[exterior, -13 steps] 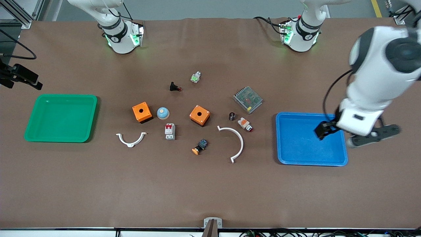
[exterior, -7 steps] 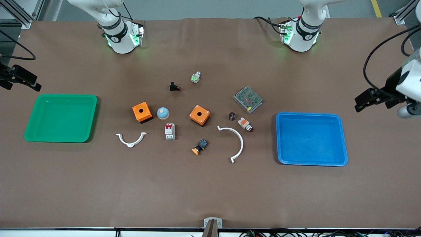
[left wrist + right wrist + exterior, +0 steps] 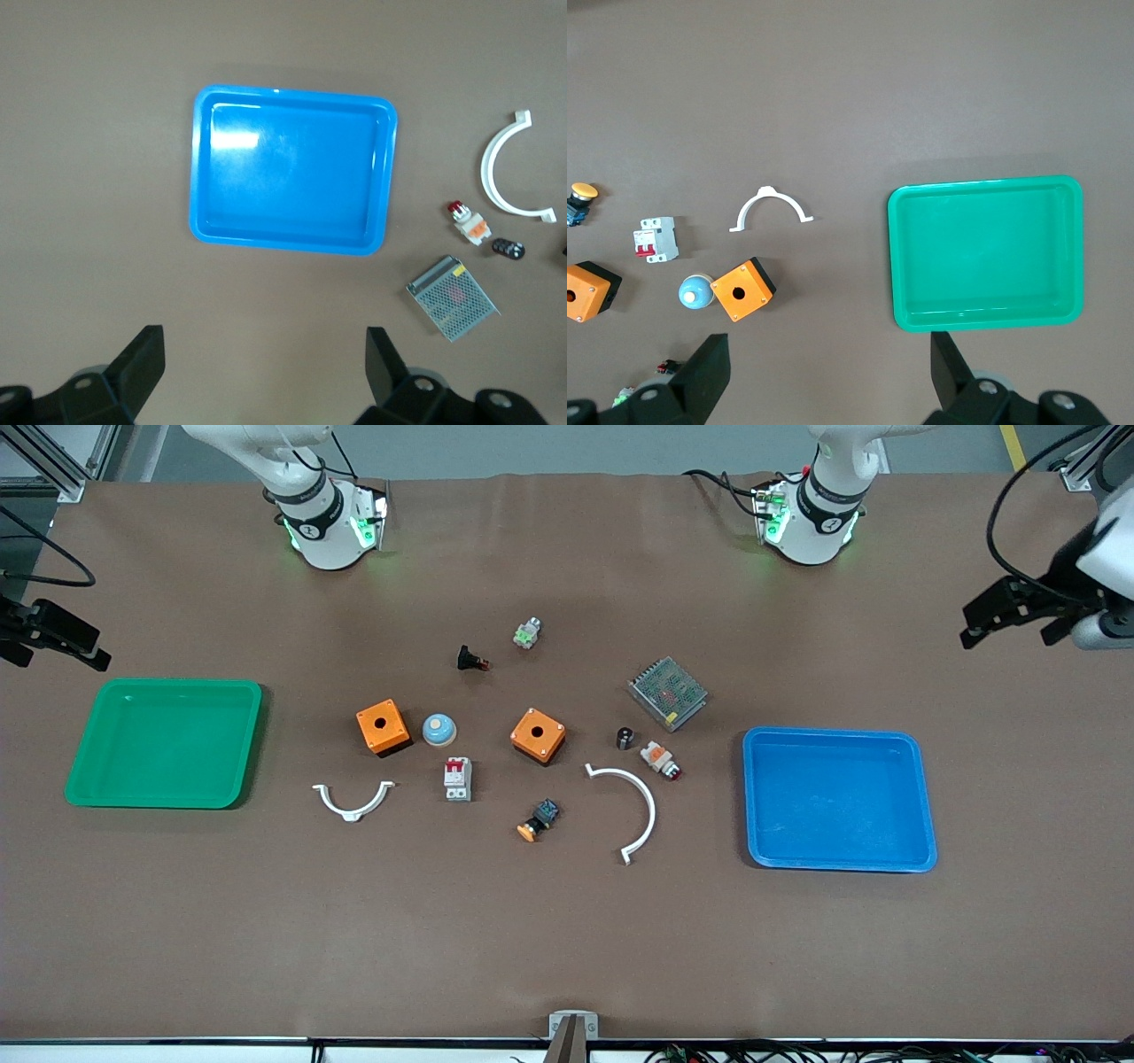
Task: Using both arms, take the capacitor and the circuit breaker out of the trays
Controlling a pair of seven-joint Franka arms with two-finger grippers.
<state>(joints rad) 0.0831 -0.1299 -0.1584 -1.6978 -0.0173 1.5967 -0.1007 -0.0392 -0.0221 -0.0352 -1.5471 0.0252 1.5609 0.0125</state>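
The capacitor (image 3: 625,737), a tiny black cylinder, lies on the table between an orange box (image 3: 538,735) and an orange-and-white cylinder with a red tip (image 3: 659,759); it also shows in the left wrist view (image 3: 508,249). The breaker (image 3: 458,779), a white-grey block with a red lever, lies just nearer the camera than a blue dome button (image 3: 438,730); it also shows in the right wrist view (image 3: 656,240). My left gripper (image 3: 1010,615) (image 3: 263,372) is open and empty, high over the left arm's end of the table. My right gripper (image 3: 58,646) (image 3: 827,372) is open and empty, high over the right arm's end.
A blue tray (image 3: 837,797) lies toward the left arm's end, a green tray (image 3: 164,744) toward the right arm's end; neither holds anything. Between them lie a second orange box (image 3: 383,726), two white curved pieces (image 3: 353,801) (image 3: 633,808), a metal mesh box (image 3: 667,693) and small button parts.
My left gripper has risen from over the blue tray and swung out toward the left arm's end of the table. The right gripper and the parts have stayed put.
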